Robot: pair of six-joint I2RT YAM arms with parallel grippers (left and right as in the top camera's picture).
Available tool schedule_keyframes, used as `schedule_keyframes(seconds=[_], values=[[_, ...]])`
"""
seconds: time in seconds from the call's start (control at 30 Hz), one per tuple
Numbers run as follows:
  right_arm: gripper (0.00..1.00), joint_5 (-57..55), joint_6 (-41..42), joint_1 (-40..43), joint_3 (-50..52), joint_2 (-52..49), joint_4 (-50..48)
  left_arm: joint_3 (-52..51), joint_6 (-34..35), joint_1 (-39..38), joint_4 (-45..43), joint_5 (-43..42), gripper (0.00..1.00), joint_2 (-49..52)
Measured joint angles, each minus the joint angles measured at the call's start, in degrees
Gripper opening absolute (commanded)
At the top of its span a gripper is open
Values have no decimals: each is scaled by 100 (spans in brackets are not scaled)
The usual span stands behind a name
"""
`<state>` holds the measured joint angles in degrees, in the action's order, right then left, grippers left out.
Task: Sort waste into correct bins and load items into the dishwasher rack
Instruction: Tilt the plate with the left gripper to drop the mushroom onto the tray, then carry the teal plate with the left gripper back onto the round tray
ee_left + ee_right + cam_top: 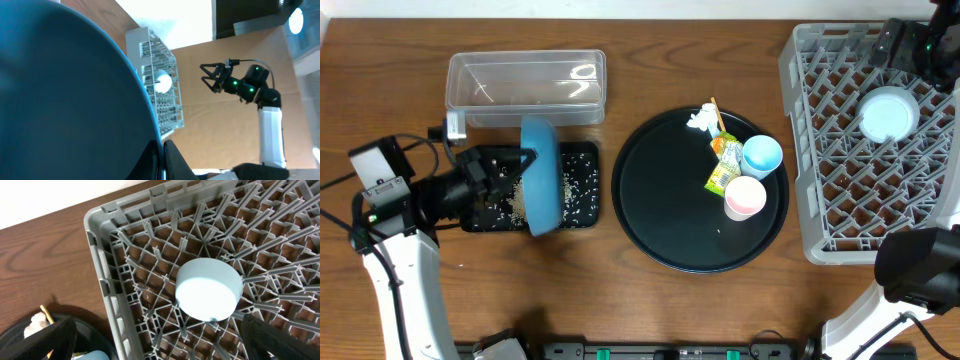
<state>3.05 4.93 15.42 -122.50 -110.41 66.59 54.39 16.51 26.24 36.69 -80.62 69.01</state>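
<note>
At the far left the left gripper (524, 158) has its fingers (175, 161) closed on the rim of the large dark blue plate (540, 175), which stands almost on edge over the shallow black rectangular tray (597, 185). White rice grains (575, 195) lie scattered across that tray. Whether the plate's lower edge touches the tray cannot be told. Just behind the tray sits the clear plastic tub (525, 85). In the middle of the desk (620, 300), the large round black tray (660, 220) carries, along its right side, the crumpled white tissue (699, 121), with the thin wooden chopstick (716, 112) beside it. There too are the green-yellow-orange wrapper (724, 165), whose print is too small to read, the small light blue cup (762, 156) and the small pink cup (745, 197). Both cups are upright and close together. At the right stands the grey dishwasher rack (820, 150), with the white bowl (890, 115) resting on its grid floor, apparently bottom up. The right gripper (205, 75) hangs above the rack's far part, its fingers spread wide and holding nothing.
</note>
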Motion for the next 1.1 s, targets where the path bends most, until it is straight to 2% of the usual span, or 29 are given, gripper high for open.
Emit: schedule_keyframes(seconds=[0.3,0.77,0.9,1.1], values=[[99,0,0,0,0,0,2,-192,-125,245,-7,-155,6,28],[99,0,0,0,0,0,2,-197,-306,162,-505,-173,6,-13],[99,0,0,0,0,0,2,-201,-306,-195,-737,-31,6,-350],[99,0,0,0,0,0,2,-201,-304,-1333,-732,1023,6,-1078]])
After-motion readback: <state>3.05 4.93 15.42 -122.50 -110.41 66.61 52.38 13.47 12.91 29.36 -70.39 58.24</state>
